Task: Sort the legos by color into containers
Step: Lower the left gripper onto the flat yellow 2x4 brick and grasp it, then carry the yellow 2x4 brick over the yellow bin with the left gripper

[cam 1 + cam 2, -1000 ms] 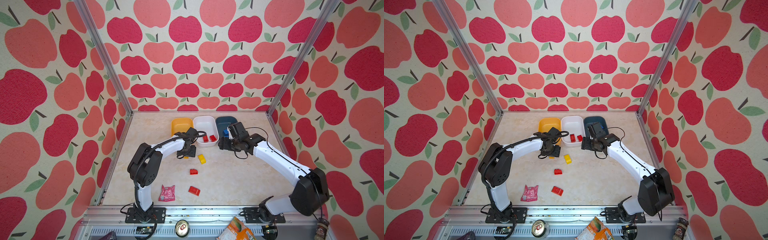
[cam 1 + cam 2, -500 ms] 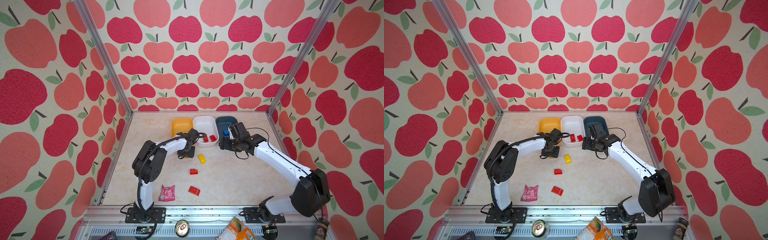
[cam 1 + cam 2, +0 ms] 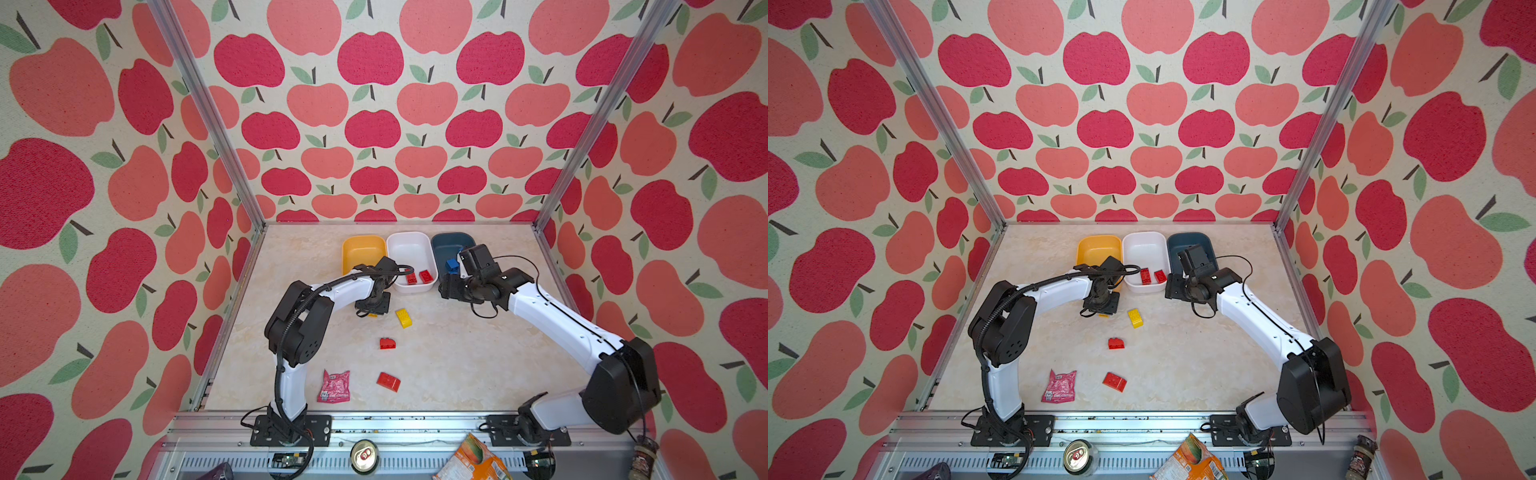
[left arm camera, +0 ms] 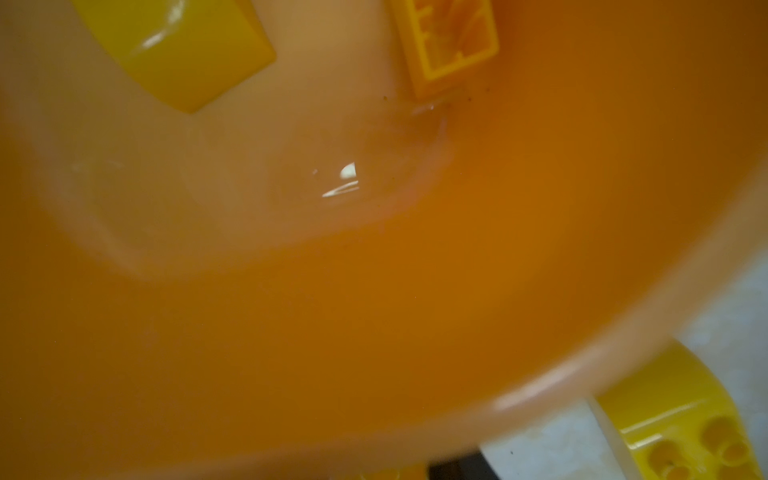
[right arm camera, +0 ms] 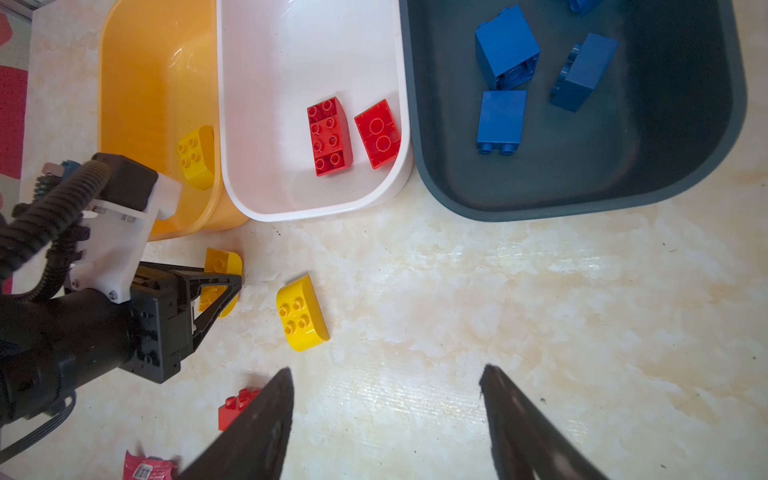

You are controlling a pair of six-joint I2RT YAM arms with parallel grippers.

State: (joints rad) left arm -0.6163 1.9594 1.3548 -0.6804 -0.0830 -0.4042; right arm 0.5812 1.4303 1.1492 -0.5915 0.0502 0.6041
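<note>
Red first, working in from the front edge: passing a crinkled foil packet (image 3: 334, 386) and a sloped red brick (image 3: 388, 381) just beside it, then a second red brick (image 3: 387, 343) further in, all loose on the table (image 3: 457, 353). Reaching next a free yellow brick (image 3: 404, 318) lying studs-up between the two arms, with its long axis running roughly front to back, nearer the left arm than the right. Finding the left gripper (image 5: 224, 286) down at table level just beside that brick, straddling a second yellow brick (image 5: 220, 259); not being able to tell whether pinching it or only bracketing it. Judging this the relation that counts: looking from that gripper straight on to the yellow tub (image 3: 361, 249) just behind, with its near rim close by, so probably needing only a short lift up and over. Noting the right gripper (image 5: 386, 374) hovering apart, spread wide and holding nothing, in front of the white tub (image 3: 409, 249) and the dark blue-grey tub (image 3: 446, 245). Counting inside the three tubs two stored yellow bricks (image 5: 195, 156), a red pair (image 5: 329, 137) and several blue bricks (image 5: 507, 45). Working throughout over a smooth, pale marble-patterned surface with plenty of bare room, and being boxed in on three sides by apple-print walls (image 3: 374, 124)
</note>
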